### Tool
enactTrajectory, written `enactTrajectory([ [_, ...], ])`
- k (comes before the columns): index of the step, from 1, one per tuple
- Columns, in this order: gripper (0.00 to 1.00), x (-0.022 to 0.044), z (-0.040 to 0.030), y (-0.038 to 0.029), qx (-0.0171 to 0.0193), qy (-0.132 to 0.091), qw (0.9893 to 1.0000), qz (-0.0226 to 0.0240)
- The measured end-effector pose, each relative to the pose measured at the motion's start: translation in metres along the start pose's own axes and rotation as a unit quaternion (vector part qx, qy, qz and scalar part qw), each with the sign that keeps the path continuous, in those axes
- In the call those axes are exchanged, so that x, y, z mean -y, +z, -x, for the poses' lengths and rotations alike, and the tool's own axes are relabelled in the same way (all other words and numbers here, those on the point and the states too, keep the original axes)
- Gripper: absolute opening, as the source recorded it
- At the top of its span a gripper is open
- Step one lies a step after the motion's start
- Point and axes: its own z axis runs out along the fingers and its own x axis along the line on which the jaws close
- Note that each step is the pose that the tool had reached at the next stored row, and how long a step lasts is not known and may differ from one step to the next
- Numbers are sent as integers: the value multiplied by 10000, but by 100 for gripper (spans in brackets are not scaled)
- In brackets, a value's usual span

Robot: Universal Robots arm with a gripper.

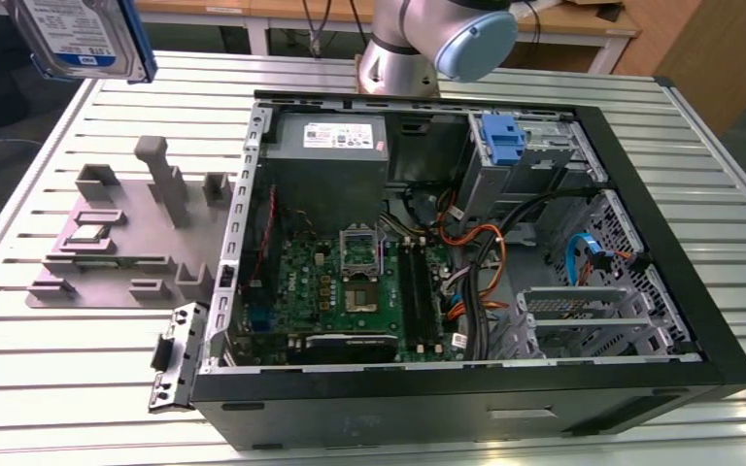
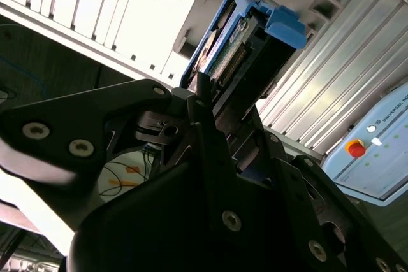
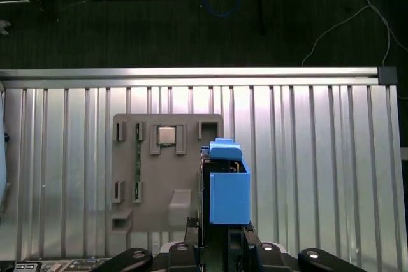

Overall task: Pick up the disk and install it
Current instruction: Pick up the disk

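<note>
Claw (image 2: 223, 111) is clenched on the disk (image 2: 237, 41). In both wrist views the drive sits btwn the two fingers (image 2: 203, 97), gripped at its near end, w/ most of its body and the blue carrier sticking out past the fingertips. In the first wrist view the disk (image 3: 226, 190) stands edge-on straight out from the claw (image 3: 223, 237), over the rim of the grey fixture plate (image 3: 166, 176).

Exterior view: disk (image 1: 82, 34) hangs in the air, label side facing the cam, at approx 10 o'clock from the open PC case (image 1: 684, 320), clear of the slatted metal table (image 1: 36, 388). Fixture plate (image 1: 114, 243) lies flat on the table at 9 o'clock from the case, just beside its wall. Arm base (image 1: 431, 44) stands at 12 o'clock of the case. Inside the case, a bare blue bracket (image 1: 505, 141) sits in the bay at approx 1 o'clock, and the mainboard (image 1: 347, 282) lies toward 7 o'clock.
</note>
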Motion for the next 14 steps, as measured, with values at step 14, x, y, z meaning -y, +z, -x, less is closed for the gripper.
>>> enactTrajectory([
  [14,35,191,6,-11,0,0,10000,0],
])
